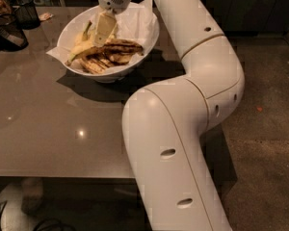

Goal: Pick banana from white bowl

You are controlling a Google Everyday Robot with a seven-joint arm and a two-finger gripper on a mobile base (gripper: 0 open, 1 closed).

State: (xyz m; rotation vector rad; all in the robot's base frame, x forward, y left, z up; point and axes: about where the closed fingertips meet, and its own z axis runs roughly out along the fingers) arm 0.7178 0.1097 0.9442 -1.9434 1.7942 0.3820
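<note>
The white bowl (144, 37) stands on the grey table at the back, lined with white paper whose corners stick out over the rim. Several bananas lie in it. The banana (81, 49) shows its plain yellow half at the bowl's left side, stem pointing up. Its dark half runs under the gripper and cannot be told apart from the shorter brown-streaked bananas (120, 47) beside it. My gripper (104, 29) hangs from above into the bowl, its tip right at the yellow banana's upper part.
The grey table (48, 129) runs to a front edge near the bottom of the view. A dark mesh basket (26, 11) and another dark object (7, 35) stand at the back left. My large white arm (183, 129) fills the right side.
</note>
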